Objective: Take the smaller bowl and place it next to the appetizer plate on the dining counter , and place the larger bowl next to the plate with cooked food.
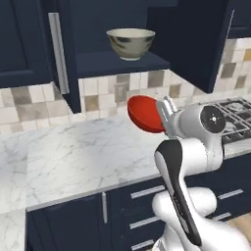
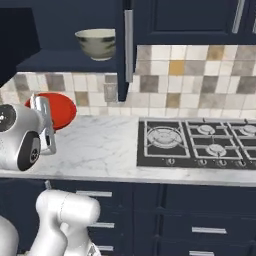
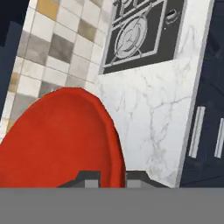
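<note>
Claw: the claw (image 1: pixel 162 113) is clenched on the rim of the red bowl (image 1: pixel 143 113), holding it tilted on edge above the marble worktop (image 1: pixel 78 157).
Larger bowl: the beige bowl (image 1: pixel 130 43) stands upright on the open cabinet shelf (image 1: pixel 117 62).
Hob: the gas hob (image 2: pixel 200 142) lies to the right.
</note>
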{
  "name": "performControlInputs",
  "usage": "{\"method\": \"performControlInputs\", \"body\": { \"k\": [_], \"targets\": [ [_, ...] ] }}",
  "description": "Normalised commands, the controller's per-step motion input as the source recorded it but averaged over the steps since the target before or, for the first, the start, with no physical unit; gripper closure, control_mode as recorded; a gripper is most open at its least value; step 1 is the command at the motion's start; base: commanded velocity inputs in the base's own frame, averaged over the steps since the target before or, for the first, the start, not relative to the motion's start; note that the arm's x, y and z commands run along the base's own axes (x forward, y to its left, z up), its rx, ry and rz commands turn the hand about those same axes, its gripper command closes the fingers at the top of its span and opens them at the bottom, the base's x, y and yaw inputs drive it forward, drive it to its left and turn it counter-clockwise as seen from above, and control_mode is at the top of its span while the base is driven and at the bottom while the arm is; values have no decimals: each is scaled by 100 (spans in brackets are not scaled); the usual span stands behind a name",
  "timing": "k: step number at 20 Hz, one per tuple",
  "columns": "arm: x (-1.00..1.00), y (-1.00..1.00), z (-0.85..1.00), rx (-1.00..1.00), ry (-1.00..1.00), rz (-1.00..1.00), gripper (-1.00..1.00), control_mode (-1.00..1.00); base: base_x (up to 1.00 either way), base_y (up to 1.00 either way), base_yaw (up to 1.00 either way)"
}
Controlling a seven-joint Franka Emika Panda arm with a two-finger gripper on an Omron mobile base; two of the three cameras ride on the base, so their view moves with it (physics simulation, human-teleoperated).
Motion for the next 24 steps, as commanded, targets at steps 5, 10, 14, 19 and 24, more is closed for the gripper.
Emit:
{"method": "performControlInputs", "body": {
  "k": [5, 10, 14, 19, 24],
  "targets": [
    [0, 0, 0, 0, 0, 0, 100, 100, -92, 39, -86],
    [0, 0, 0, 0, 0, 0, 100, 100, -67, 19, -94],
    [0, 0, 0, 0, 0, 0, 100, 100, -44, 0, -98],
    [0, 0, 0, 0, 0, 0, 100, 100, -11, -2, -100],
    [0, 0, 0, 0, 0, 0, 100, 100, 2, -41, -99]
  ]
}}
